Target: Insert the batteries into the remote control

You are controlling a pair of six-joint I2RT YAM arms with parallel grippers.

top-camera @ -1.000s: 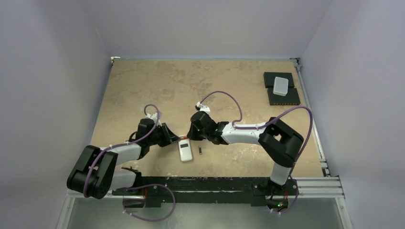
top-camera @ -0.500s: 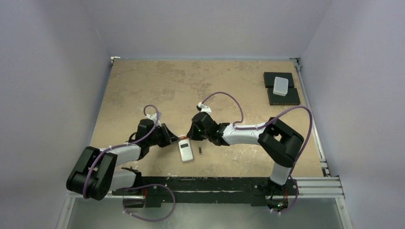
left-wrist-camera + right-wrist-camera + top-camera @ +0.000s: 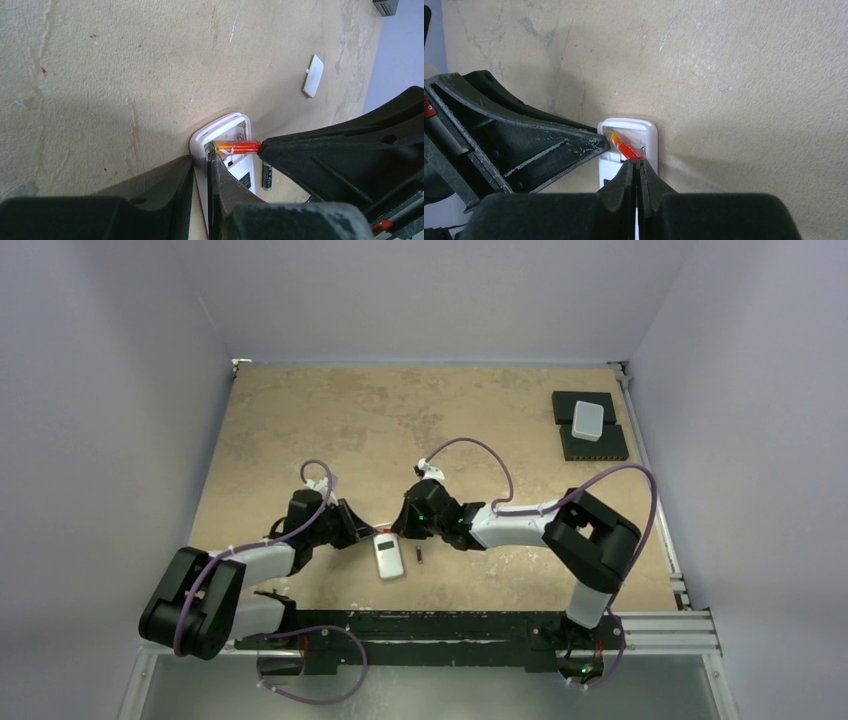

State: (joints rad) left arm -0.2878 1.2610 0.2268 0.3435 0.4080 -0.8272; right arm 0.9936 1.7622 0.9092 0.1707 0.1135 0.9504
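**Two grippers meet over an opened remote near the table's front edge**

Seen from above, a tan, mottled table [image 3: 300, 410] fills a booth of pale lilac walls [image 3: 420, 300]. From the left, the left gripper [image 3: 366, 531] reaches in from 9 o'clock. Its jaws are drawn close on the side wall of the white remote [image 3: 389, 558]. The remote lies flat, toward 6 o'clock from the table's centre. The right gripper [image 3: 399, 528] comes in from 3 o'clock, and the two tips meet over the remote's far end. A second battery [image 3: 420, 557] lies loose on the table just beside the remote, at its 3 o'clock. Well apart, at 2 o'clock near the right edge, a white box [image 3: 588, 418] sits on black pads [image 3: 600, 447].

The wrist cameras show what the overhead view is too small to tell. The remote's back is open. The right gripper's fingers are pressed shut on an orange-red battery [image 3: 237, 147], held across the far end of the open bay. The battery's free end is at the tip of the left gripper. Only the left wrist view shows a small white cover [image 3: 313, 76], lying on the table at 1 o'clock from the remote and apart from it.

Open tabletop stretches from the grippers toward 12 o'clock and out to both side edges. At 6 o'clock the remote lies near the metal rail [image 3: 480, 625] that carries the arm bases.
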